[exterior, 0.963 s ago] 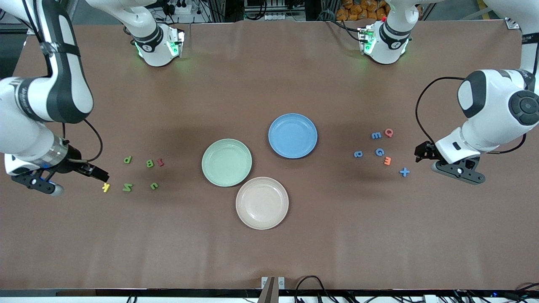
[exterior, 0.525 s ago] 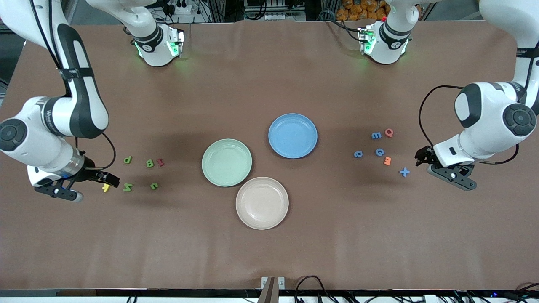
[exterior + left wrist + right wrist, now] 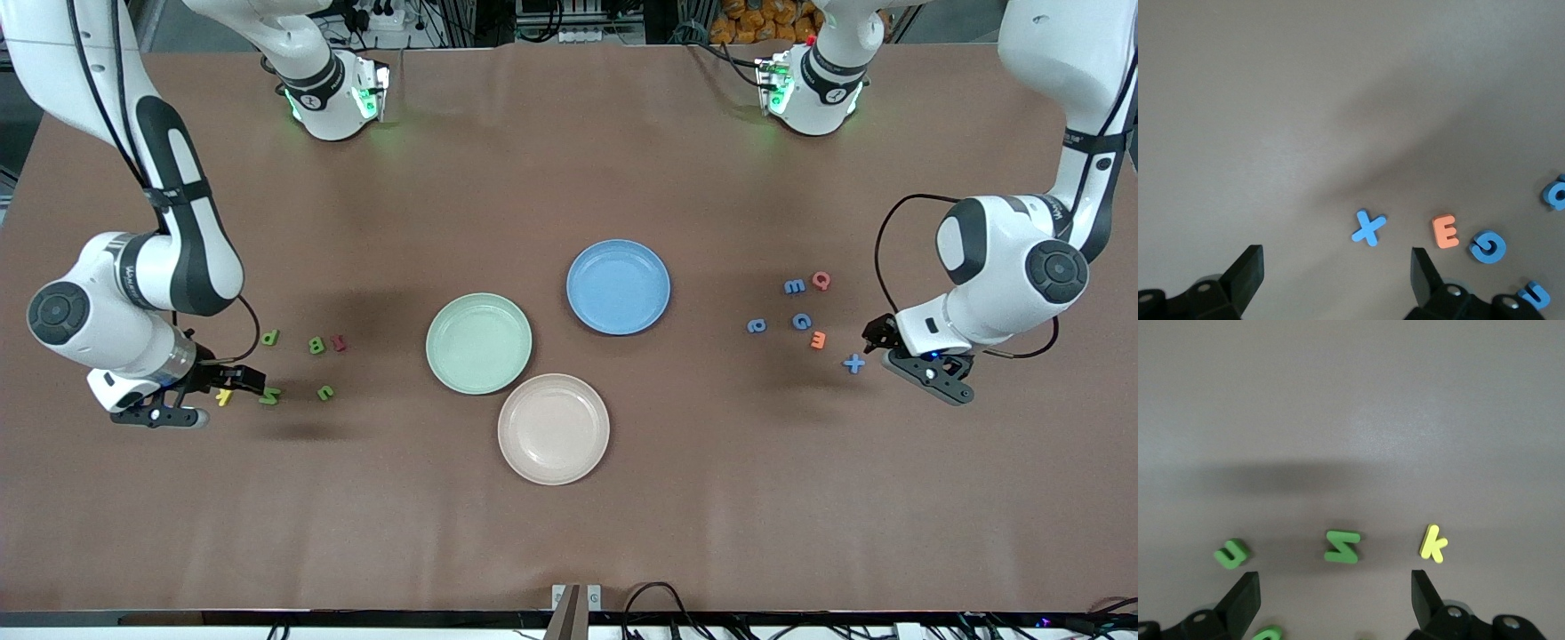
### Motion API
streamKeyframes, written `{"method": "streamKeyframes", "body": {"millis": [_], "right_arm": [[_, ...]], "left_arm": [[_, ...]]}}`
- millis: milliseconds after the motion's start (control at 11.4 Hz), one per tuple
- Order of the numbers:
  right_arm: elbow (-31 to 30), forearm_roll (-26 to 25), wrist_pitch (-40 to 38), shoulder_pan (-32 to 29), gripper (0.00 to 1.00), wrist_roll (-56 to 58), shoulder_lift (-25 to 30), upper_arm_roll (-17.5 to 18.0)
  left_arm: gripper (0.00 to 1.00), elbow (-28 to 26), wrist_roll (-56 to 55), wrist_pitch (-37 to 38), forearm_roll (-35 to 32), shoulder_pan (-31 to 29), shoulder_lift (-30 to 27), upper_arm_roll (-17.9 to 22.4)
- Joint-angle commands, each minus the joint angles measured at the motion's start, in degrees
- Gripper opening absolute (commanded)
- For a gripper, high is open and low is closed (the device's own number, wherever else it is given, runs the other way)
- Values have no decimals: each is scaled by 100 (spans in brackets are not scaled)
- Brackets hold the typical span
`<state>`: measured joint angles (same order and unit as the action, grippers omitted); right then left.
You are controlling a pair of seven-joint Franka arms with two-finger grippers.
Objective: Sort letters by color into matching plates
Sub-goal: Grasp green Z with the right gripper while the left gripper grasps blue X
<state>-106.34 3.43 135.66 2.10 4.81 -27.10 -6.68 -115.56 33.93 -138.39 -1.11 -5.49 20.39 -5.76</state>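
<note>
Picking cleanly means each gripper centring on one letter. The right gripper, fingers wide apart and empty, should drop over the green Z, avoiding the yellow K just beside it. The left gripper, also spread and empty, hovers beside the blue plus. Green plate and blue plate wait mid-worktop, both empty.

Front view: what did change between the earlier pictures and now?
Both arms moved in toward the letters. The right gripper, open, now hangs over the yellow K; the left gripper, open, came beside the blue X. Nothing was grasped; letters and plates stayed.
</note>
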Motion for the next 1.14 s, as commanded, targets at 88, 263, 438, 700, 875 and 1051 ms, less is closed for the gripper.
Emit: {"method": "streamKeyframes", "body": {"millis": [88, 263, 438, 700, 875, 1051], "right_arm": [[-176, 97, 390, -508, 100, 530, -172, 439], [-185, 97, 600, -745, 100, 477, -321, 606], [-185, 472, 908, -746, 100, 372, -497, 607], [-185, 773, 1041, -685, 100, 258, -612, 598], [-185, 756, 1041, -667, 100, -58, -664, 598], [-203, 729, 1050, -658, 100, -156, -796, 581]], "left_arm": [[90, -90, 132, -154, 15, 83, 202, -13], [90, -81, 140, -162, -151, 92, 316, -22], [90, -72, 158, -241, -249, 74, 413, -22], [85, -81, 158, -373, -249, 83, 562, -22], [81, -90, 289, -557, -301, 39, 667, -22], [81, -90, 351, -663, -302, -5, 755, -22]]}}
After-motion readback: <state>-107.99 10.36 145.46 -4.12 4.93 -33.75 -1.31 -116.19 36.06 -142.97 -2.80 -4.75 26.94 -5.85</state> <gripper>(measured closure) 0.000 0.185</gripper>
